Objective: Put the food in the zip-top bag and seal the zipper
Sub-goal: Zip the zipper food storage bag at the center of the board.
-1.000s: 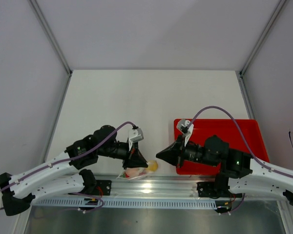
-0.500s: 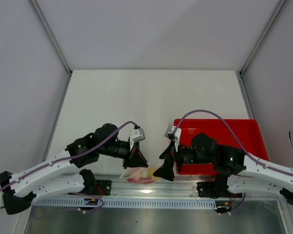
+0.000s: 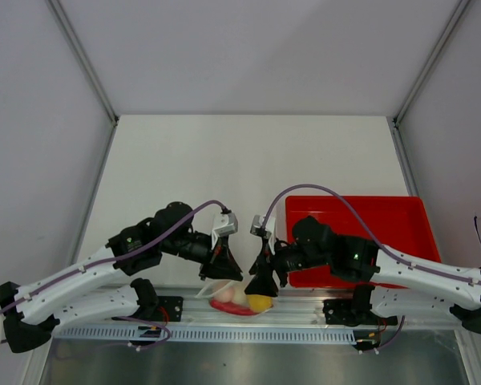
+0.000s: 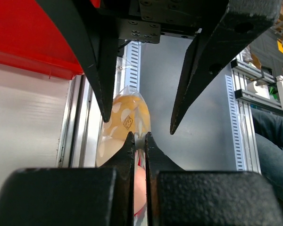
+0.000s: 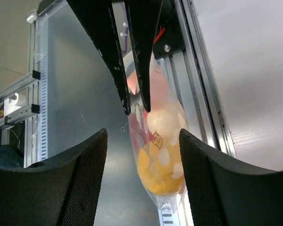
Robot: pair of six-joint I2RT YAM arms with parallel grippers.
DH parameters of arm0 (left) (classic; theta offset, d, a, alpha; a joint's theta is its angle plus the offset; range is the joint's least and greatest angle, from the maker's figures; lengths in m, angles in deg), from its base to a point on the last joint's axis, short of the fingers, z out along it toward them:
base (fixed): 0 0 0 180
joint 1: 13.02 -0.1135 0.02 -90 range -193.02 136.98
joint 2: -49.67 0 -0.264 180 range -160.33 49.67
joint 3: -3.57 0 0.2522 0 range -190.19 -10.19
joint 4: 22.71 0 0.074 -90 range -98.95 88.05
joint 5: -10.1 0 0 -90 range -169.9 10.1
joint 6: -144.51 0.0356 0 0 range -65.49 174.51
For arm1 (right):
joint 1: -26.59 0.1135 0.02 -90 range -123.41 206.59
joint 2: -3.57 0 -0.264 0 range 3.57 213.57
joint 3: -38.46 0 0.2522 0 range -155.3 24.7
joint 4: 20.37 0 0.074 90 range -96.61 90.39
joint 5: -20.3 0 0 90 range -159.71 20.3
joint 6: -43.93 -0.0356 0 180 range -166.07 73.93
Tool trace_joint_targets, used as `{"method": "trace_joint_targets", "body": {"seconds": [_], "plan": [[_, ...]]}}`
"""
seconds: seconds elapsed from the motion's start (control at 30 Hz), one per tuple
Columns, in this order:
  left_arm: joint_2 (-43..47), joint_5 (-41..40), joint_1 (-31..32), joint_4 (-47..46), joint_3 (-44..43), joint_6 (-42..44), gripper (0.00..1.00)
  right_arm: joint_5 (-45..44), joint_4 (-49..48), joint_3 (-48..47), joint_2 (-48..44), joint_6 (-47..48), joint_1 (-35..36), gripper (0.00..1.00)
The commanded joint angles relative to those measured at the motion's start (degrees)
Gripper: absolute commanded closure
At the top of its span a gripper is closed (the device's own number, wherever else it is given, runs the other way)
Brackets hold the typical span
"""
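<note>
The zip-top bag (image 5: 166,155) hangs clear and floppy, with the food inside. A yellow-orange ball (image 5: 161,170) lies lowest in the right wrist view, with a cream egg (image 5: 164,120) above it. My left gripper (image 4: 139,136) is shut on the bag's edge beside the zipper (image 5: 134,126); I cannot tell whether the zipper is sealed. My right gripper (image 5: 142,133) is open, one finger on each side of the bag without touching it. From above, the bag (image 3: 234,300) sits at the table's near edge between the left gripper (image 3: 227,273) and the right gripper (image 3: 263,287).
The red tray (image 3: 369,228) stands at the right, behind my right arm, and shows again as the tray (image 4: 23,37) in the left wrist view. A metal rail (image 3: 240,309) runs under the bag along the near edge.
My right gripper has swung left and down from the tray's edge, opened, and now straddles the bag. The yellow ball now shows inside the bag. The left gripper has barely moved.
</note>
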Motion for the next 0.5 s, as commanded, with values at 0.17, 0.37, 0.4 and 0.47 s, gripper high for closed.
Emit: {"method": "trace_joint_targets", "body": {"seconds": [0.17,0.37,0.4,0.47], "plan": [[1.04,3.51,-0.27,-2.66,-2.54,-1.29,0.99,5.33,-7.73,-0.71,1.55,1.63,-0.42,0.45],[0.34,5.09,-0.27,-4.95,-2.98,-2.79,0.99,7.62,-9.57,-0.71,4.18,1.01,-0.42,0.54],[0.25,5.44,-0.27,-5.03,-3.16,-2.88,0.99,7.97,-9.84,-0.79,4.71,1.01,-0.42,0.55],[-0.01,5.53,-0.27,-5.21,-3.34,-2.97,0.99,7.97,-10.19,-0.88,5.06,1.01,-0.42,0.60]]}}
